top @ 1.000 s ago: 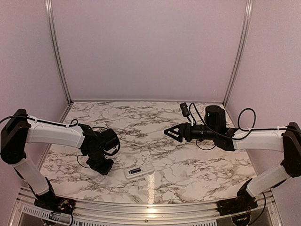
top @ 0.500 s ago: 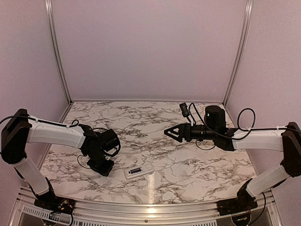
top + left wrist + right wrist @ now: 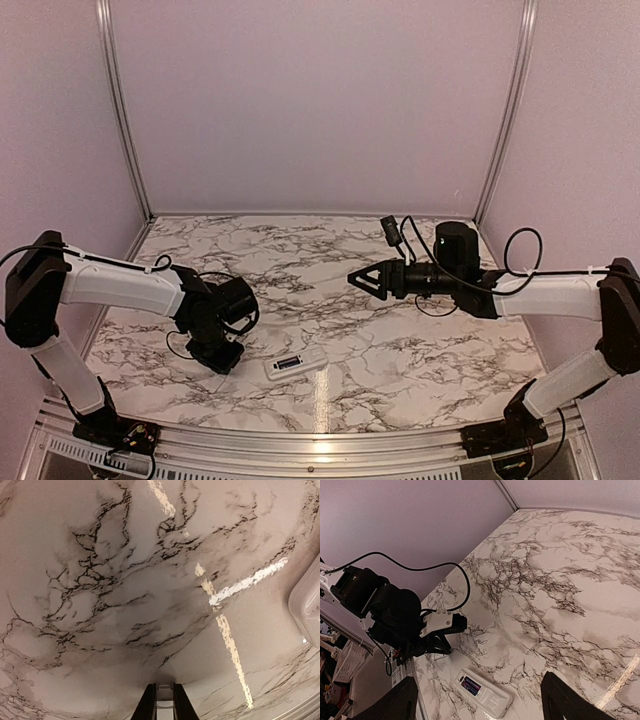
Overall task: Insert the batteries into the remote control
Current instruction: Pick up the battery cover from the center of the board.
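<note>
Remote control [image 3: 296,364]: white, flat on the marble table [image 3: 300,250] near its front edge. Left gripper [image 3: 222,358]: low, just beside the remote; fingers [image 3: 149,705] drawn to a narrow gap, contents cannot be told. Right gripper [image 3: 353,278]: raised, well apart from the remote, spread wide, holding nothing.

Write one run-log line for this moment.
left pincer: nearly closed, low beside remote | right pincer: open, raised above table
</note>
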Controlling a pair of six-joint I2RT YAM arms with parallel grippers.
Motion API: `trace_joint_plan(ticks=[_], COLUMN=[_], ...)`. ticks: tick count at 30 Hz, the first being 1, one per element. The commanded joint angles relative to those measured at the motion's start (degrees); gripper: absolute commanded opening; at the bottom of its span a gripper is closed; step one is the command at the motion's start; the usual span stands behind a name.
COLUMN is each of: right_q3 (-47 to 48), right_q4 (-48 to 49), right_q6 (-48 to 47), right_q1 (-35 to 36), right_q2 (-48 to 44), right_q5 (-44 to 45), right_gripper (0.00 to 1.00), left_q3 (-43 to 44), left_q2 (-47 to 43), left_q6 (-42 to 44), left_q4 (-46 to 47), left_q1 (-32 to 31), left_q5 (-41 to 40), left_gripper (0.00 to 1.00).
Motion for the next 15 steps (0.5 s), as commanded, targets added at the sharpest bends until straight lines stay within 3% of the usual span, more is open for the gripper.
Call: trace_joint_plan(ticks=[1, 7, 15], right_q3=[2.2, 3.4, 5.2], right_q4=[-0.1, 1.4, 16.9], right_q6=[-0.4, -1.9, 3.1], right_q1=[-0.5, -0.5, 1.2], right_q2=[0.6, 1.2, 1.5], right_q5=[-0.7, -4.8, -16.5], right_gripper=[0.82, 0.8, 0.76], left_q3=[2.6, 8.0, 4.8], left_q2=[-0.7, -11.9, -28.2], left_q6=[0.7, 4.5, 4.4], left_q4=[0.4, 9.6, 40.1], left_q1=[-0.2, -0.1, -0.1], left_q5=[-0.9, 5.3, 12.8], left_gripper=[0.03, 0.0, 0.0])
